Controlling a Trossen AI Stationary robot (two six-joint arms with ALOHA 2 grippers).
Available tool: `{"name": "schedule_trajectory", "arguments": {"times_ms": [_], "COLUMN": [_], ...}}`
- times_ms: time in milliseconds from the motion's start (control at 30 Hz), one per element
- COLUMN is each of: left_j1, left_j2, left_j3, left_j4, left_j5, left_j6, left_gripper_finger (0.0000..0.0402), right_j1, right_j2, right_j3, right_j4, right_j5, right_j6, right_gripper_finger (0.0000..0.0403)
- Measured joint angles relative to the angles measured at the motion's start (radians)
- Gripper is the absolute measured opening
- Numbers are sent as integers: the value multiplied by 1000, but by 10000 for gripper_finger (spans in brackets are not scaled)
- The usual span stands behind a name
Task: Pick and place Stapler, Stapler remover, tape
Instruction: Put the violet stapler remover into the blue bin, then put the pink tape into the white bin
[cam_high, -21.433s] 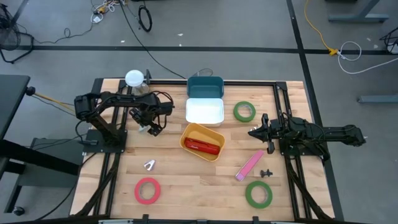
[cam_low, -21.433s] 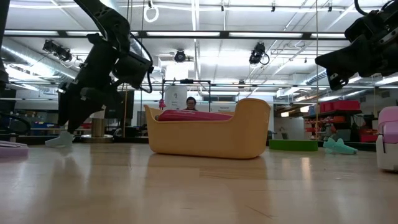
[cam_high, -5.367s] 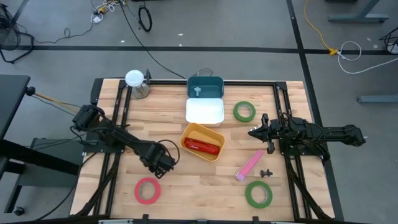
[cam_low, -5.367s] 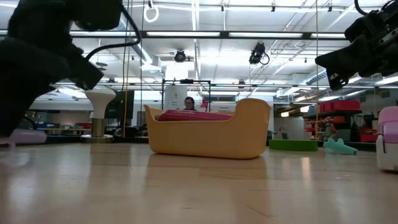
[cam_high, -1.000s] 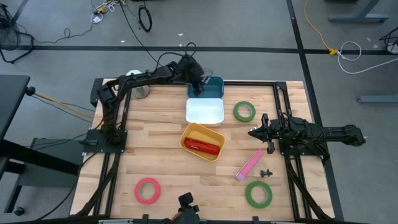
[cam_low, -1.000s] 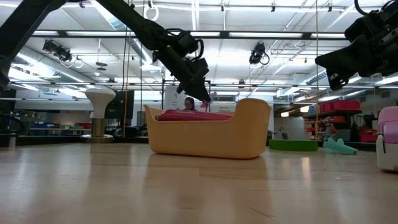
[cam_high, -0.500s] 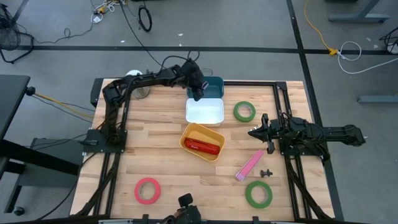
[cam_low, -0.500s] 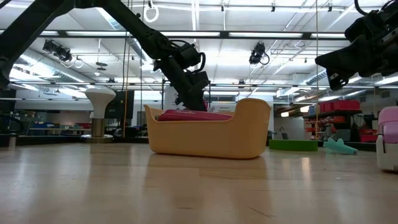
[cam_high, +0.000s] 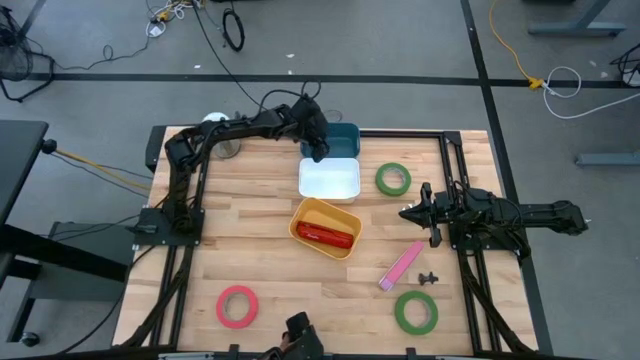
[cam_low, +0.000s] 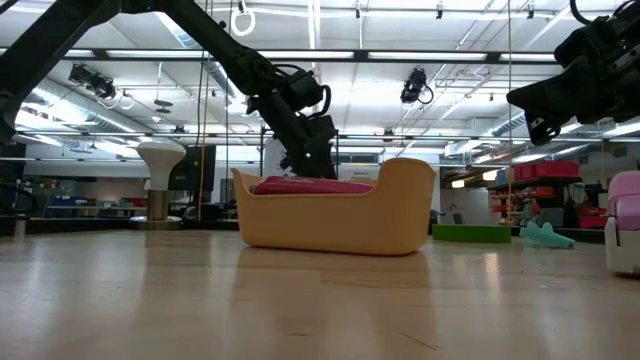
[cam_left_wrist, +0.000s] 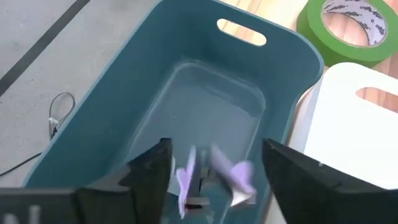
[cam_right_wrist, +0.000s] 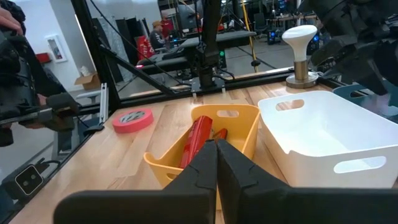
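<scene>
Taking the yellow bin (cam_high: 325, 227) at the middle of the table (cam_high: 250, 240) as the landmark: the red tape roll (cam_high: 237, 306) lies flat well to its left and nearer the front edge. The left gripper (cam_high: 316, 143) hangs beyond the yellow bin, over the teal bin (cam_high: 340, 139) at the far edge, its fingers spread apart; in the left wrist view a pale lilac staple remover (cam_left_wrist: 214, 177) is being released from them into the teal bin. A white bin (cam_high: 330, 180) sits between the teal and yellow ones. The red stapler (cam_high: 325, 235) lies inside the yellow bin. To the right, one green tape roll (cam_high: 393, 179) rests beside the white bin, a pink stapler (cam_high: 401, 266) lies aslant, and the second green roll (cam_high: 415, 312) sits toward the front. The right gripper (cam_high: 412, 213) waits to the yellow bin's right, fingers pressed together, holding nothing.
</scene>
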Motion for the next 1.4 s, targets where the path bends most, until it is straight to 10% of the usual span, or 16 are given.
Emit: {"name": "schedule_trajectory", "arguments": {"times_ms": [267, 867, 1400], "left_j1": [-4, -60, -146], "left_j2": [-8, -21, -176], "left_j3": [20, 343, 145], "left_j4": [-76, -546, -511], "left_j5": [-1, -2, -42], "left_j6": [2, 40, 36], "left_gripper_finger": [319, 314, 314], "right_j1": [0, 0, 0], "right_j2": [0, 0, 0], "right_j3": [0, 0, 0], "right_j4": [0, 0, 0], "right_j5": [0, 0, 0], "right_j6": [0, 0, 0], "right_gripper_finger": [7, 7, 7]}}
